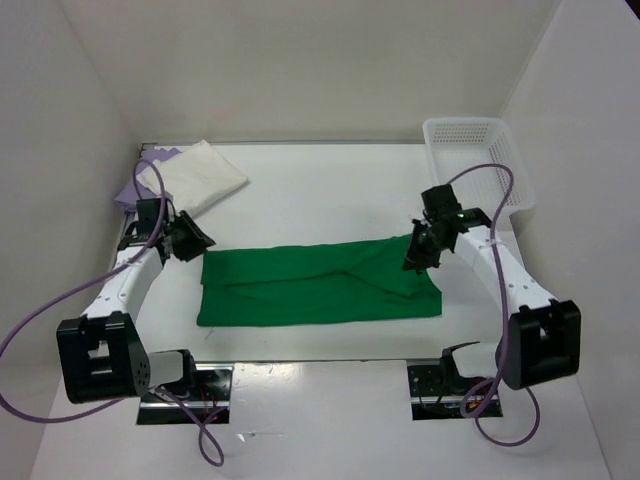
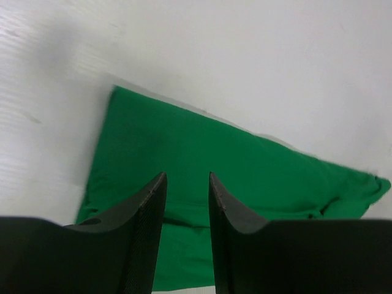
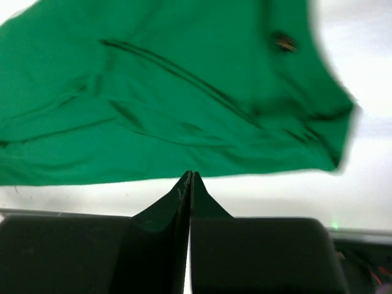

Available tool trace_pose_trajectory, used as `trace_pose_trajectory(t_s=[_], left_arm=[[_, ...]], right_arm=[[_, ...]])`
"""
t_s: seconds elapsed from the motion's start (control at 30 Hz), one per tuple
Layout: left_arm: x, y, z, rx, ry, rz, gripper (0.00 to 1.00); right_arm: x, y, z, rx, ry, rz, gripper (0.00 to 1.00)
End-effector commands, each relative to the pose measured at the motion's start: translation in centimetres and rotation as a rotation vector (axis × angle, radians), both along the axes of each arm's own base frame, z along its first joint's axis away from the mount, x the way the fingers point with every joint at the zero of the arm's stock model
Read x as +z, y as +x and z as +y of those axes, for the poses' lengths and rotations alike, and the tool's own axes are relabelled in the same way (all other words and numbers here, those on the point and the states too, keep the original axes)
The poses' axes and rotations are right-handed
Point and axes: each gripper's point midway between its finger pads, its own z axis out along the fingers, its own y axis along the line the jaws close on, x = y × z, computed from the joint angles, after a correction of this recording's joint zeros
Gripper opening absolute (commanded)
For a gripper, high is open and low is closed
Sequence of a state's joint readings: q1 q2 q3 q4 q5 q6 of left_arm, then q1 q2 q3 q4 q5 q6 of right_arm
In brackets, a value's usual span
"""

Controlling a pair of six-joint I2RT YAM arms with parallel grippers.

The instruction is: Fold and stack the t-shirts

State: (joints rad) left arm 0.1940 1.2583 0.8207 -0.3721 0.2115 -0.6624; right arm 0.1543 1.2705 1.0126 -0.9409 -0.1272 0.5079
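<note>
1. Green t-shirt point(image 1: 318, 285): folded into a long band, lying flat across the middle of the table point(image 1: 330, 190), between my two arms.
2. Left gripper point(image 2: 187, 177): I see its fingers spread with nothing between them, just beside the shirt's left end.
3. Right gripper point(image 3: 190, 176): fingers pressed together, empty, above the shirt's right end.
4. Cream white t-shirt point(image 1: 205, 172): folded at the far left corner, resting on the lavender t-shirt point(image 1: 131, 187).
5. White mesh basket point(image 1: 465, 122): far right corner.
</note>
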Motion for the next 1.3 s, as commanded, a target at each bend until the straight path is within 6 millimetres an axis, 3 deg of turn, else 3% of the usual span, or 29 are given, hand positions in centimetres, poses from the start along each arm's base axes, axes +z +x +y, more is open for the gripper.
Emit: trace_pose_trajectory(t_s=[0.0, 0.07, 0.1, 0.13, 0.17, 0.23, 0.33, 0.47, 0.67, 0.87, 1.03, 1.27], left_arm=[[1.5, 1.7, -3.6, -0.119, -0.015, -0.071, 0.41], [0.9, 1.9, -5.5, -0.155, -0.034, -0.060, 0.39], [0.4, 2.0, -7.7, -0.202, -0.060, -0.050, 0.39], [0.2, 2.1, -8.7, -0.224, -0.068, -0.049, 0.39], [-0.7, 2.4, -9.9, -0.246, -0.077, -0.035, 0.39], [-1.3, 2.5, -12.6, -0.310, -0.088, -0.022, 0.39], [-4.0, 2.7, -13.7, -0.336, -0.087, 0.036, 0.39], [-5.0, 2.5, -13.5, -0.322, -0.085, 0.059, 0.39], [-6.1, 1.6, -13.6, -0.315, -0.108, 0.077, 0.39], [-7.0, 1.3, -13.4, -0.308, -0.098, 0.093, 0.39], [-7.2, 1.2, -13.2, -0.303, -0.091, 0.091, 0.39], [-7.1, 1.3, -13.4, -0.310, -0.100, 0.083, 0.39]], right_arm=[[0.7, 4.9, 4.8, 0.089, 0.080, -0.148, 0.01], [0.4, 6.6, 6.2, 0.101, 0.088, -0.179, 0.01], [-0.2, 8.0, 7.5, 0.124, 0.093, -0.192, 0.05], [-0.4, 8.7, 8.0, 0.133, 0.089, -0.205, 0.13], [-0.7, 9.5, 8.3, 0.131, 0.066, -0.221, 0.29], [-1.7, 11.0, 9.4, 0.154, 0.046, -0.217, 0.35], [-3.5, 12.1, 10.1, 0.174, 0.012, -0.192, 0.41], [-5.1, 12.2, 10.8, 0.198, -0.033, -0.175, 0.43], [-7.4, 10.7, 11.1, 0.226, -0.115, -0.131, 0.39], [-8.1, 10.1, 11.2, 0.239, -0.148, -0.106, 0.36], [-8.8, 9.1, 10.1, 0.238, -0.232, -0.072, 0.32], [-8.0, 8.0, 9.8, 0.239, -0.247, -0.057, 0.02]])
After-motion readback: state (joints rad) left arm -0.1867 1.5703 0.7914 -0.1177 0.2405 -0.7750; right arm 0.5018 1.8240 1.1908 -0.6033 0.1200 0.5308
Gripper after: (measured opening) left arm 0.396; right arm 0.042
